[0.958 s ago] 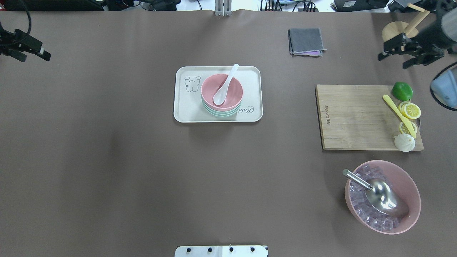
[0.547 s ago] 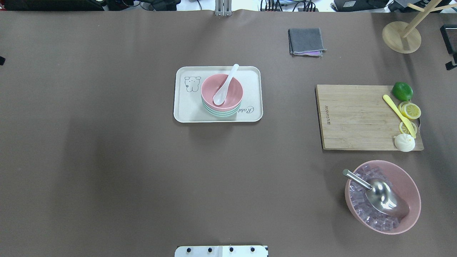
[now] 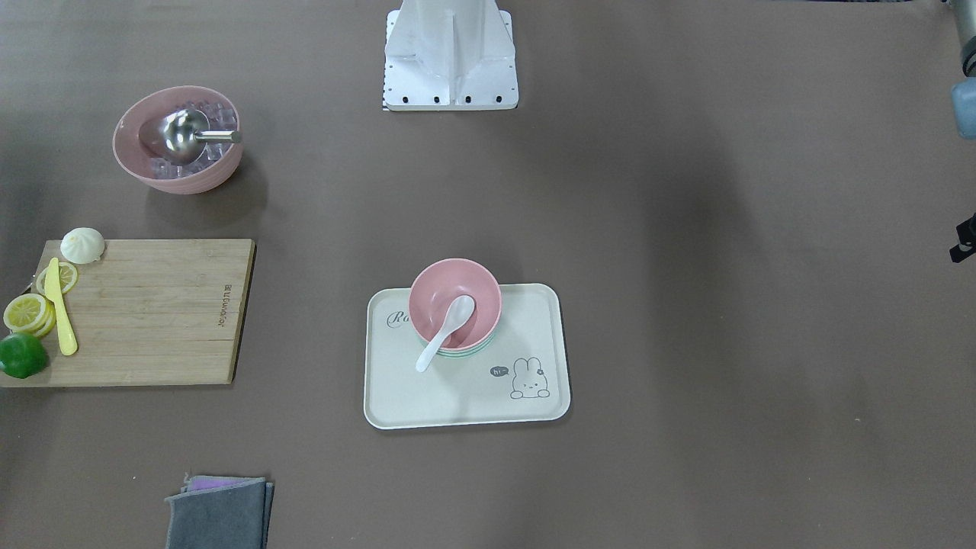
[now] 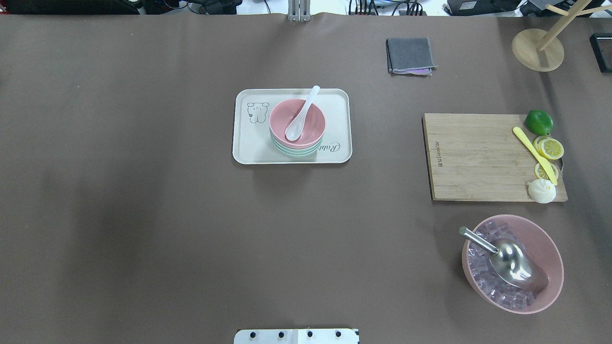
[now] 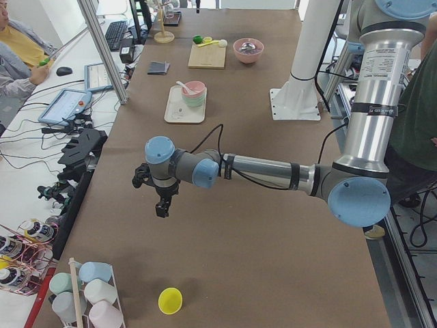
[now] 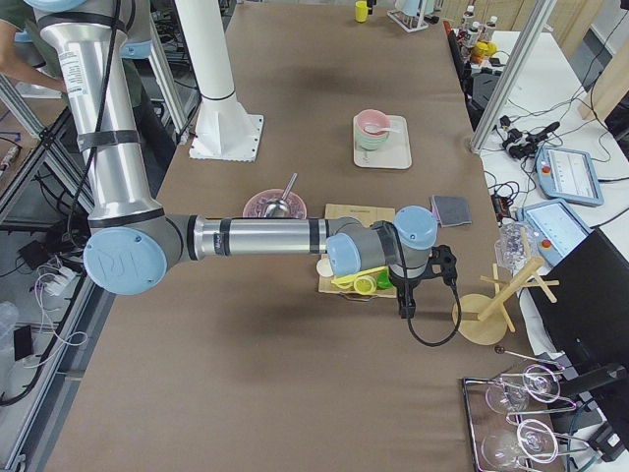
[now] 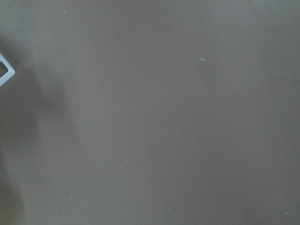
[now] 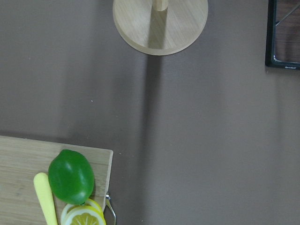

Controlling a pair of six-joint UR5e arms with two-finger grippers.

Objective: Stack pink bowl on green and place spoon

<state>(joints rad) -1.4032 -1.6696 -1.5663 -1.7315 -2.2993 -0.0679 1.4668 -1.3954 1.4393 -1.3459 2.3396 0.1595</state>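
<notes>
- Front-facing view: the pink bowl (image 3: 455, 297) is seen nested in the green bowl (image 3: 460, 355), of which only a thin rim shows. Both are carried by the cream tray (image 3: 465, 400) near the middle of the tabletop (image 3: 686, 305). The white spoon (image 3: 444, 333) is laid in the pink bowl, scoop inside, handle over the rim.
- Overhead view: the stack is shown on the tray beside the printed animal. A cutting board (image 4: 473, 157) is set well apart from it.
- Left side view: the left hand (image 5: 161, 207) is held above bare tabletop, well apart from the tray. Whether it is released or clenched cannot be told.
- Right side view: the right hand (image 6: 405, 307) is held between the board's end and a wooden stand (image 6: 482, 320). Its state cannot be told either.
- Left wrist view: little but brown tabletop is shown.
- Right wrist view: a lime (image 8: 71, 176), a yellow knife (image 8: 44, 197) and lemon slices (image 8: 82, 216) are seen at the board's corner, with the stand's round base beyond.
</notes>
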